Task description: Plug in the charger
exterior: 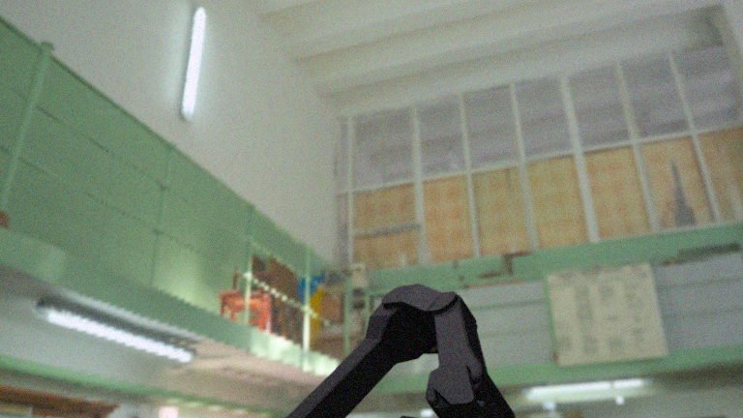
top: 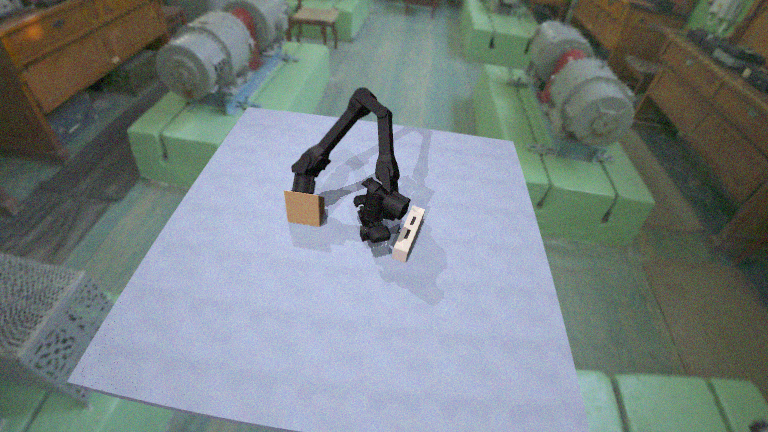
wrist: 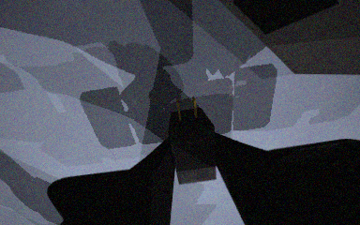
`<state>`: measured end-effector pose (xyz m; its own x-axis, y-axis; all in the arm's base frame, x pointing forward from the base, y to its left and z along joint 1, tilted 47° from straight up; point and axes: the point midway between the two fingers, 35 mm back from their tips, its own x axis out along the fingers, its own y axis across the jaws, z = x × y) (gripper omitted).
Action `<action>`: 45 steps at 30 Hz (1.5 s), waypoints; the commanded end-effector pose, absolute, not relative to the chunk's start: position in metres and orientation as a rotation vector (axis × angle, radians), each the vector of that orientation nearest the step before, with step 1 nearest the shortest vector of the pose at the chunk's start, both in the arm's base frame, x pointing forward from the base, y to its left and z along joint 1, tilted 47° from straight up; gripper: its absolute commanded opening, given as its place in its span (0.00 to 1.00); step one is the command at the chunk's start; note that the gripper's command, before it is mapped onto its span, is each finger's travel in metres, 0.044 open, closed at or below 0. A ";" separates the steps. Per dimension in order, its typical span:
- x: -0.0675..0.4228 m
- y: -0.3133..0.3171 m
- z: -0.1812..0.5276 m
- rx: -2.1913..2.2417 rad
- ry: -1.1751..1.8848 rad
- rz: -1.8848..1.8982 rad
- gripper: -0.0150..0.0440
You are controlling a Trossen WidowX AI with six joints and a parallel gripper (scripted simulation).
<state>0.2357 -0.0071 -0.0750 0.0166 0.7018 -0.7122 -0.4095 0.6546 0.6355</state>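
Observation:
My gripper [top: 375, 233] [wrist: 189, 137] is down at the table, just left of the cream power strip [top: 408, 233]. It is shut on the dark two-prong charger [wrist: 192, 141]. In the wrist view the charger sits between the two dark fingers, with its two brass prongs pointing away from the camera. The power strip lies flat on the table [top: 317, 314] with dark outlet slots on its top face. Part of it shows at the upper right of the wrist view. The exterior view shows only the arm's elbow [exterior: 422, 325] against the ceiling.
A tan wooden block [top: 304, 207] stands at the arm's base, left of the gripper. Green machine plinths with grey motors [top: 203, 56] [top: 589, 96] flank the table's far side.

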 end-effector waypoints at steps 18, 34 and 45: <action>0.229 -0.046 -0.039 0.303 1.300 0.861 0.25; 0.239 -0.028 -0.034 0.429 1.367 0.762 0.25; 0.245 -0.016 -0.030 0.518 1.409 0.694 0.25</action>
